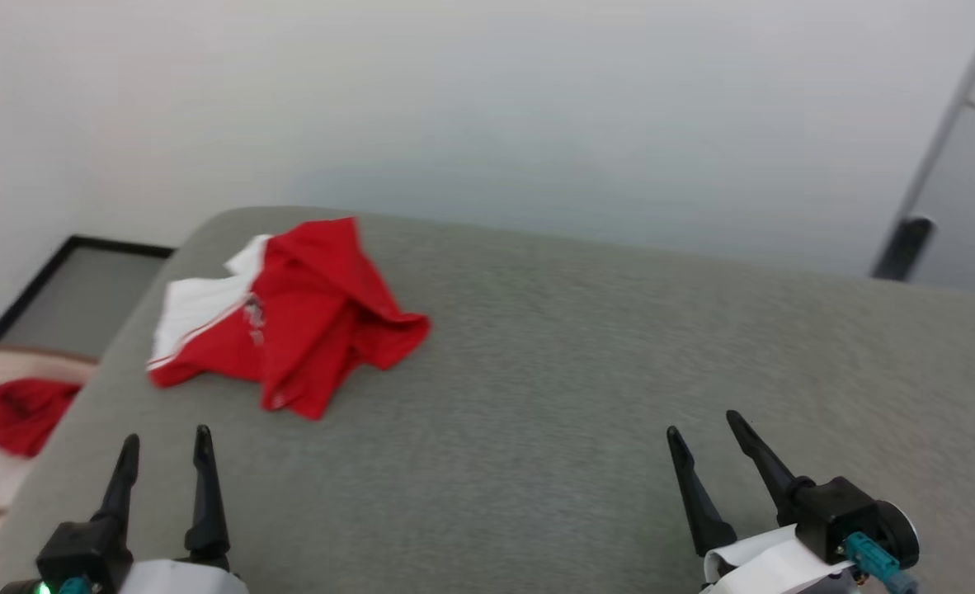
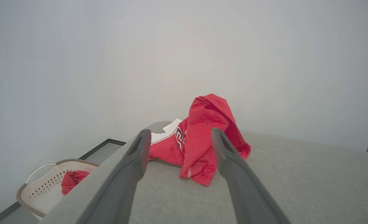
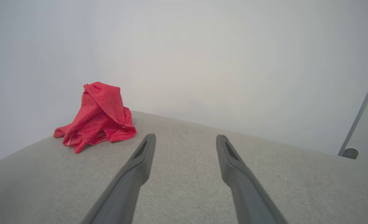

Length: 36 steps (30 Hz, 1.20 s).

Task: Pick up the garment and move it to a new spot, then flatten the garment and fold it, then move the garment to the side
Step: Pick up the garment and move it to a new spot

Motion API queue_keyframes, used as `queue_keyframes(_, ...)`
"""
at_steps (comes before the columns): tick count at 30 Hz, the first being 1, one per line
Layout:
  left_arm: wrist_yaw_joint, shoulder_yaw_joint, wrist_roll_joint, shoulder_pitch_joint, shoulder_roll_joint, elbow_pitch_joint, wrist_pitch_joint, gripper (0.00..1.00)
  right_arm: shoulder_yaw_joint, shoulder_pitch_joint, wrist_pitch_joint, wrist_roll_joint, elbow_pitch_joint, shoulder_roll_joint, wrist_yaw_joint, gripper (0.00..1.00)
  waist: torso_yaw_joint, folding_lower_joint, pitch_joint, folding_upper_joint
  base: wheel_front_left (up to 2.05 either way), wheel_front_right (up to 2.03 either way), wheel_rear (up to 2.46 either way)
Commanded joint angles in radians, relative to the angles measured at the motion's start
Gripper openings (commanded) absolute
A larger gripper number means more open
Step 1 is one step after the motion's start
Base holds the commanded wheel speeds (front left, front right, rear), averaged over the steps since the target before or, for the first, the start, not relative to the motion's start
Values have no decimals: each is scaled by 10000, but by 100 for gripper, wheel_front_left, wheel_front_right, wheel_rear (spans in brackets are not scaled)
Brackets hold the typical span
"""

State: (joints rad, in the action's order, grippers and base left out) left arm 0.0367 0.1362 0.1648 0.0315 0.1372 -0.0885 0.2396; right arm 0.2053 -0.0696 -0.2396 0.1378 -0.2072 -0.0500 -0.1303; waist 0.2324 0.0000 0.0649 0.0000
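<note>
I see the garment [image 1: 306,322] crumpled in a heap at the far left of the grey fabric surface [image 1: 578,396]. My left end effector [image 1: 166,434] hangs near it, fingers spread wide and empty. The right end effector [image 1: 700,422], equally wide and empty, is well apart from it.

Broad grey woven-fabric cushion top [image 1: 578,396], rounded at its far left corner. Off its left edge, lower down: white perforated plastic basket with a brown rim [image 2: 45,185], holding a crumpled red cloth [image 2: 72,182]. Behind the far edge, plain pale wall [image 1: 537,107]. Past the far right corner, slanting grey metal strip [image 1: 949,124] with a small dark stop [image 1: 900,247] at its foot.
</note>
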Motion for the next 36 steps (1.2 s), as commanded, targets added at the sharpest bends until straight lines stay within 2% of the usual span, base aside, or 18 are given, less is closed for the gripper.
queue_keyframes(1, 75, -6, -190, 78, 53, 27, 79, 100, 36, 29, -83, -170, 13, -3, -7, 100, 1014, 0, 383, 0, 0, 0, 0)
queue_keyframes(7, 359, 131, -120, 8, 91, -196, 134, 100, 124, -32, -185, -584, -131, -2, -7, 100, 1669, 0, 419, 0, 0, 0, 0)
queue_keyframes(10, 600, 72, 284, -672, 201, -345, -398, 100, 110, -122, -241, -863, -194, -4, -7, 100, 1796, 0, 293, 0, 0, 0, 0)
queue_keyframes(13, 800, -58, 1009, -1487, 435, -501, -1597, 100, 76, -245, -274, -1175, -225, -8, -6, 100, 1701, 0, 4, 0, 0, 0, 0)
queue_keyframes(17, 919, -470, 2181, -3034, 1046, -606, -3660, 100, 18, -538, -232, -1522, -191, -8, -4, 100, 1194, 0, -797, 0, 0, 0, 0)
queue_keyframes(22, 945, -802, 3606, -5150, 2068, -1044, -6018, 100, -48, -950, -106, -1958, 30, -32, -4, 100, 373, 0, -1895, 0, 0, 0, 0)
queue_keyframes(27, 943, -1189, 4652, -7024, 2627, -2032, -8017, 100, -322, -1172, -56, -2077, 396, -236, -3, 100, -240, 0, -2843, 0, 0, 0, 0)
queue_keyframes(32, 932, -1745, 4940, -8716, 2879, -3366, -9953, 100, -508, -1365, 110, -2044, 971, -449, -3, 100, -717, 0, -3854, 0, 0, 0, 0)
queue_keyframes(36, 866, -1977, 4933, -9731, 3028, -4514, -10773, 100, -507, -1495, 279, -1983, 1462, -556, -3, 100, -1180, 0, -4611, 0, 0, 0, 0)
